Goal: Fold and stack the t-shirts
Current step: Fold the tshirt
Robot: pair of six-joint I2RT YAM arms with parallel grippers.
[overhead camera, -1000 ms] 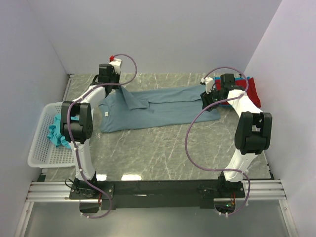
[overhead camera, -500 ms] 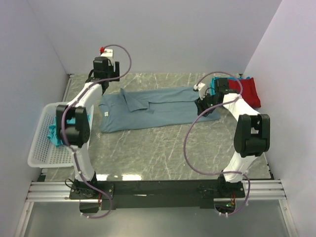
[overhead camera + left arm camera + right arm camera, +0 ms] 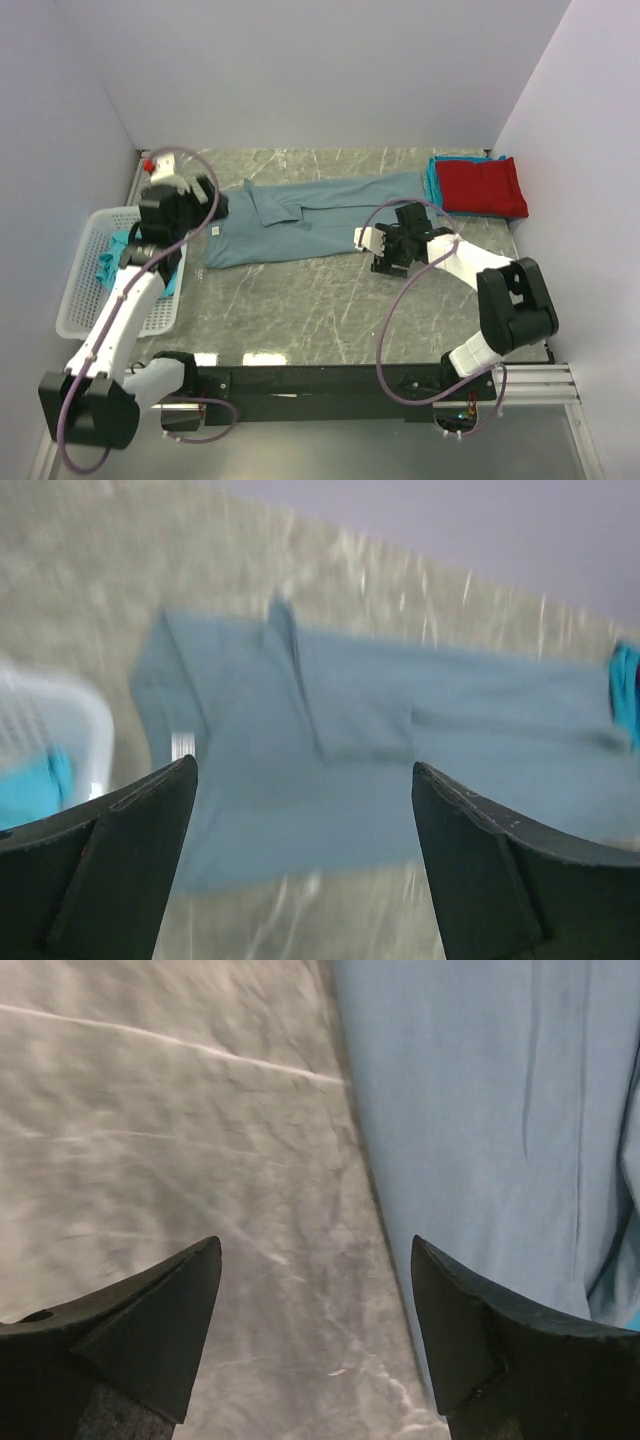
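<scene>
A slate blue-grey t-shirt (image 3: 320, 215) lies in a long band across the back of the table, its sleeve folded in. My left gripper (image 3: 212, 207) hovers at the shirt's left end, open and empty; the blurred left wrist view shows the t-shirt (image 3: 330, 750) beyond the left gripper (image 3: 305, 768). My right gripper (image 3: 388, 250) is open over bare marble just in front of the shirt's right part. In the right wrist view the t-shirt's edge (image 3: 480, 1110) runs past the right-hand finger of the right gripper (image 3: 316, 1245). A folded red t-shirt (image 3: 480, 187) rests on a teal one (image 3: 432, 180) at the back right.
A white basket (image 3: 90, 300) at the table's left edge holds a crumpled teal t-shirt (image 3: 115, 262); the basket's rim (image 3: 70, 705) also shows in the left wrist view. White walls close in the left, back and right. The left arm reaches over the basket.
Both grippers have opened and let go of the blue-grey shirt. The left arm swung away to the near left; the right arm drew back towards me, uncovering the red shirt.
</scene>
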